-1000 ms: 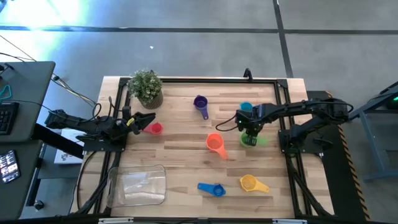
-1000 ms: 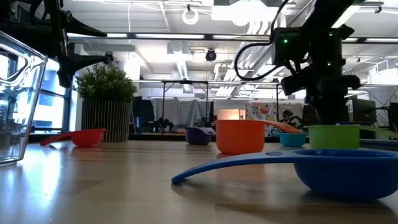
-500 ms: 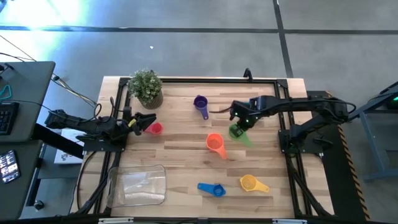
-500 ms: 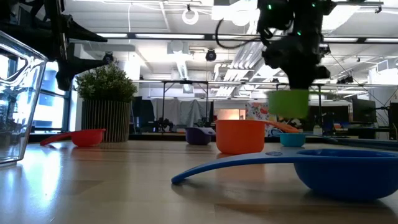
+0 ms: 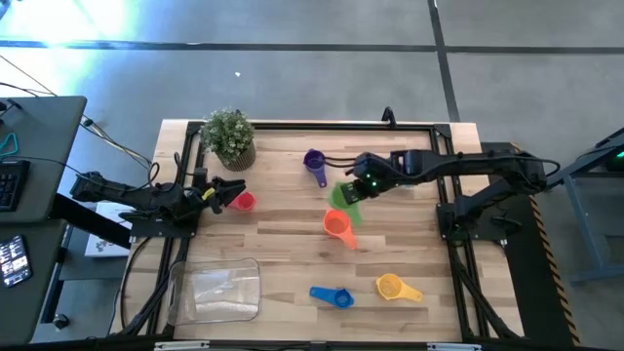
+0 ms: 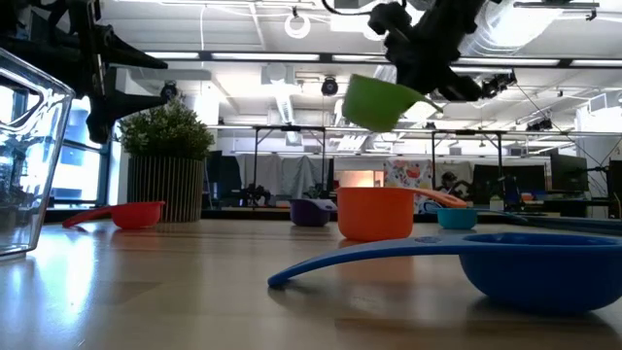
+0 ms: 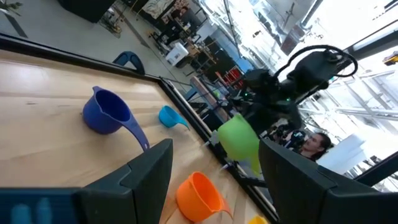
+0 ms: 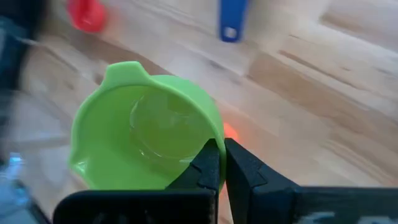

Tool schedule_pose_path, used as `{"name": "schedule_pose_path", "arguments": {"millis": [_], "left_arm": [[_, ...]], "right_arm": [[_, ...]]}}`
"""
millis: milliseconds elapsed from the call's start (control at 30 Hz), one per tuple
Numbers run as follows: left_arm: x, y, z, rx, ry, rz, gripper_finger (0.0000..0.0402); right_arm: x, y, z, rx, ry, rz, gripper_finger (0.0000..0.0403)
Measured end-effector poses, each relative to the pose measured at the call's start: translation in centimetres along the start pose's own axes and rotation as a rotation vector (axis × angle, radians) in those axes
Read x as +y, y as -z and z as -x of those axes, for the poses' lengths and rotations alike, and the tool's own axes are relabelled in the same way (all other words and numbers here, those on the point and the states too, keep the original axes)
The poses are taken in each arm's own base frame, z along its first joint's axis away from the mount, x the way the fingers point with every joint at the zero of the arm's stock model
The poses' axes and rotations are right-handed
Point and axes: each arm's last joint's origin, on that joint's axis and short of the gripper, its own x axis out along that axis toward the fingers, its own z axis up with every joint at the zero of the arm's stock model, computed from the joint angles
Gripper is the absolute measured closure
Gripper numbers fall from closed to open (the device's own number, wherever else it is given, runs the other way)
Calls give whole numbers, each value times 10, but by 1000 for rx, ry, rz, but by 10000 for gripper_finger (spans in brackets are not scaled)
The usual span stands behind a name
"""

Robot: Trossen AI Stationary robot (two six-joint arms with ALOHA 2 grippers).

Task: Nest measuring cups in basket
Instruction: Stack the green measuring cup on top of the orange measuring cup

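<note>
I have the green cup (image 5: 343, 196) up in the air, over the middle of the table. My right gripper (image 8: 219, 163) is pinched tight on its rim, and the cup hangs tilted. It is smooth, shiny plastic, round like a little bowl, with a small pouring lip.

The basket (image 5: 215, 291) is at the near left corner. It is clear plastic, low, with round corners. I see no cup in it, so I think the job has only just begun. This green one looks like the first to go.

Six more cups sit on the wood. The orange cup (image 5: 337, 225) is right under my green one. The purple cup (image 5: 314, 161) is just beyond it, and the light blue cup (image 7: 167, 116) is farther off to the right. The blue cup (image 5: 334, 295) and the yellow cup (image 5: 392, 286) lie at the near edge. The red cup (image 5: 241, 201) is at the left, just in front of my left gripper (image 5: 226, 187), which waits with its fingers apart and holds nothing.

The table (image 5: 283, 244) is pale wooden planks.
</note>
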Motion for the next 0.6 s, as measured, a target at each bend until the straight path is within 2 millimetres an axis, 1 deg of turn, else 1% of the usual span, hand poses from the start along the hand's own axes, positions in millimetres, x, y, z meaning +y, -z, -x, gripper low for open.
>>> {"name": "schedule_pose_path", "arguments": {"millis": [300, 500, 600], "left_arm": [[2, 2, 0, 19, -17, -17, 174], [2, 3, 0, 42, -5, -21, 174], [3, 4, 0, 47, -9, -25, 174]], "right_arm": [[21, 12, 2, -26, -135, -53, 403], [27, 24, 3, -16, -127, -73, 403], [30, 29, -3, 9, -114, -74, 403]]}}
